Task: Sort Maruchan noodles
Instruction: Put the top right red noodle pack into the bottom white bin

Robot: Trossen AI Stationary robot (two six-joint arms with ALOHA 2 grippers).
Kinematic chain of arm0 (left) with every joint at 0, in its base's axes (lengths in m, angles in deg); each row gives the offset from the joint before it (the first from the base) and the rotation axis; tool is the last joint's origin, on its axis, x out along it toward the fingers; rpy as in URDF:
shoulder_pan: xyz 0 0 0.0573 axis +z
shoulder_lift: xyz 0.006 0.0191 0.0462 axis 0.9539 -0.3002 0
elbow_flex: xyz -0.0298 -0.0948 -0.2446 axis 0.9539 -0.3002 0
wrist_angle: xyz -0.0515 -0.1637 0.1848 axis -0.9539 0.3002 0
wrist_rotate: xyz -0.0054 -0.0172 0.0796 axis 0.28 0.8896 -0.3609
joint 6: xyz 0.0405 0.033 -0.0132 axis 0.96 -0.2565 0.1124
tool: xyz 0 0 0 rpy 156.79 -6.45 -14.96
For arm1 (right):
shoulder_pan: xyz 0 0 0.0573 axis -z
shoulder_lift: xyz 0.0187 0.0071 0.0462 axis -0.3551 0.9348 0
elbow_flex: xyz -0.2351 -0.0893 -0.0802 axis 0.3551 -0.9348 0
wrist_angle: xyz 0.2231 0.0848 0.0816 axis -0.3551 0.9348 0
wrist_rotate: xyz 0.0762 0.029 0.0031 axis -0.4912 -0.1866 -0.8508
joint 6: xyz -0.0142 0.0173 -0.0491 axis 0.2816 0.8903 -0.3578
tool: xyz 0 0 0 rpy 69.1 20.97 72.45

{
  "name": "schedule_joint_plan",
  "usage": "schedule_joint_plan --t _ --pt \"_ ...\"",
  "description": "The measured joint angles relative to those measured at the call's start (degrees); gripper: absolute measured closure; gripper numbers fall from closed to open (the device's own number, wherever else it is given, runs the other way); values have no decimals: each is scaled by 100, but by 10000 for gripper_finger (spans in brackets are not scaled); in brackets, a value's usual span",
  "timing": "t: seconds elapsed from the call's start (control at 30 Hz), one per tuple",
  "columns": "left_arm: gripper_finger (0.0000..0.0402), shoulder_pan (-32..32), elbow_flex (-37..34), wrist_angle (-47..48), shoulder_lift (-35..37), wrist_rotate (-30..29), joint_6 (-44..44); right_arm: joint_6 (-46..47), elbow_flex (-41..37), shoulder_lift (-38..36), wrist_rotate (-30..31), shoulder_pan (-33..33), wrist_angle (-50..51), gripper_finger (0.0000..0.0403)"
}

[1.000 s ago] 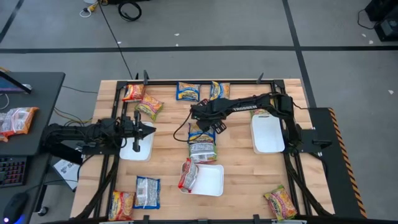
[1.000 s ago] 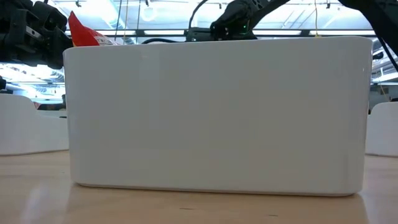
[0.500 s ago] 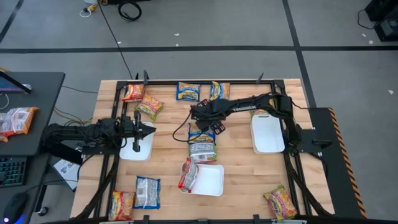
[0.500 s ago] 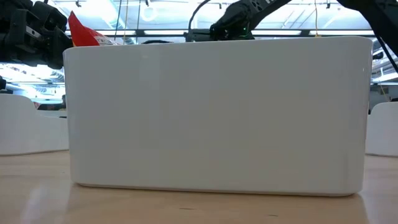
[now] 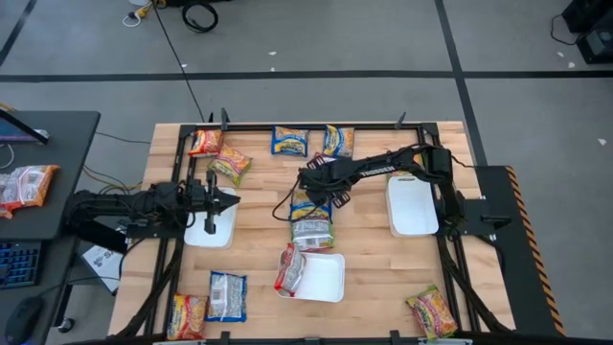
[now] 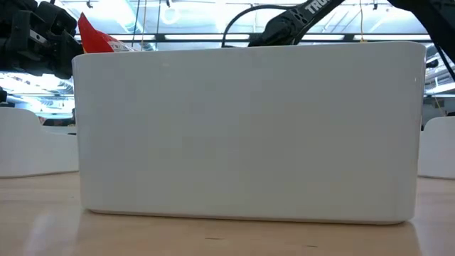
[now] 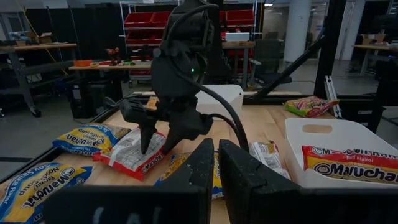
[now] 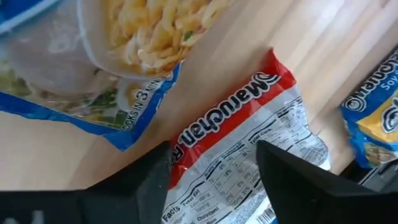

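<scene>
Find the right gripper (image 5: 321, 192) near the middle of the table (image 5: 369, 249), directly above a small cluster of noodle packets. In the right wrist view, its two fingers (image 8: 292, 177) stand spread, one on each side of a red-and-silver packet (image 8: 239, 165) lying label side down. The packet sits in the gap between them; you cannot tell whether the fingers touch it. A blue-and-yellow packet (image 8: 93, 68) lies just beside it, with bare table between them.

Find the left gripper (image 5: 228, 201) over the white tray (image 5: 213, 233) at the left side. Its fingers are pressed together with nothing between them.

Other packets lie scattered along the far edge and the near corners. One red packet (image 5: 289, 270) leans on the rim of the middle tray (image 5: 326, 280).
</scene>
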Motion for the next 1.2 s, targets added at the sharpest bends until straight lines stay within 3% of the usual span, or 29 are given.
schedule_joint_plan --t 0.2,0.47,0.77,1.03,1.2 --pt "370 0 -1 2 2 0 0 29 -144 25 -220 5 -138 246" --pt "370 0 0 4 2 -2 0 735 -41 35 -263 -25 3 386" --pt "370 -2 0 7 2 -2 0 1848 595 -722 -534 -487 631 391" --pt "370 -1 0 7 2 -2 -2 4050 540 -2040 -1589 -956 298 391" --pt "370 0 0 9 2 0 0 5120 351 -2526 -1591 -1596 6 391"
